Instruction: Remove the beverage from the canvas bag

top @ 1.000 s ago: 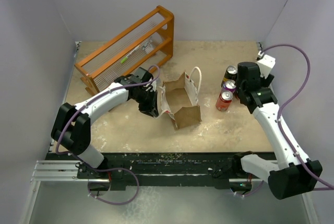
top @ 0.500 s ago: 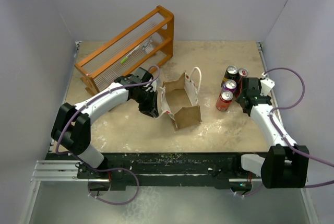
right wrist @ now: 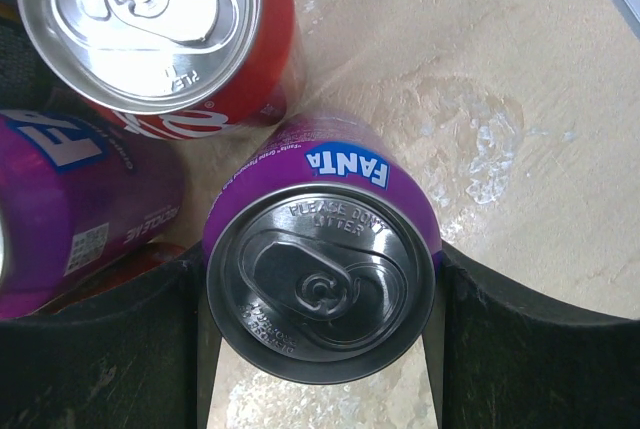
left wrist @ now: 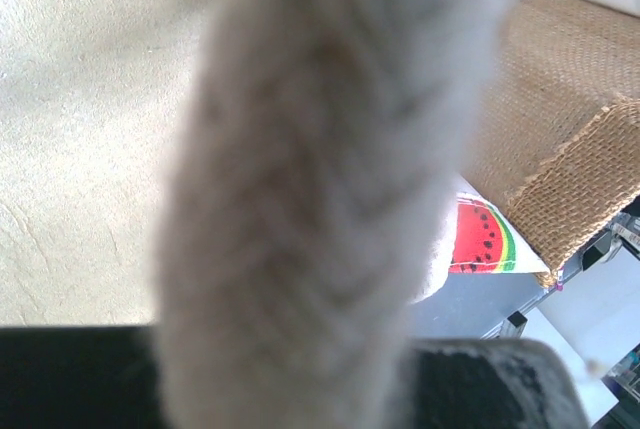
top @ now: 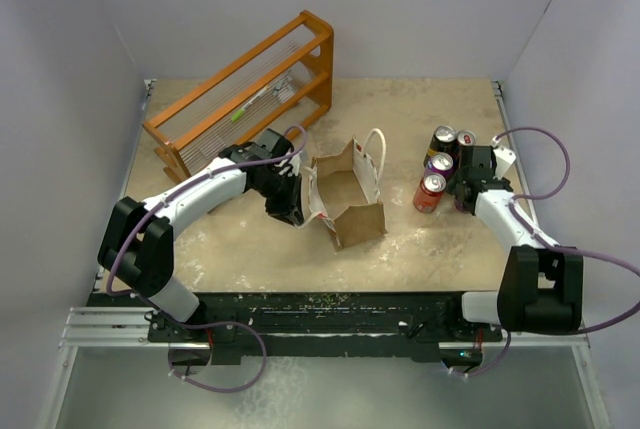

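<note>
The tan canvas bag (top: 345, 194) stands open in the middle of the table, its second white handle (top: 375, 149) upright. My left gripper (top: 290, 199) is at the bag's left side, shut on a white rope handle (left wrist: 320, 169) that fills the left wrist view; burlap (left wrist: 560, 149) and a watermelon-print panel (left wrist: 480, 239) show behind it. My right gripper (top: 470, 187) is low at the right and hides the can it holds in the top view. In the right wrist view its jaws (right wrist: 320, 329) are shut on an upright purple Fanta can (right wrist: 320, 279).
Several other cans stand next to the right gripper: a red one (top: 431, 191), a purple one (top: 438, 164) and two behind them (top: 443, 137). A red can (right wrist: 170, 39) and a purple can (right wrist: 80, 199) crowd the held one. An orange wooden rack (top: 250, 89) stands at the back left.
My right arm has come down from high above the table to table level beside the cans, with the purple can in its jaws. The left arm and bag have not moved.
</note>
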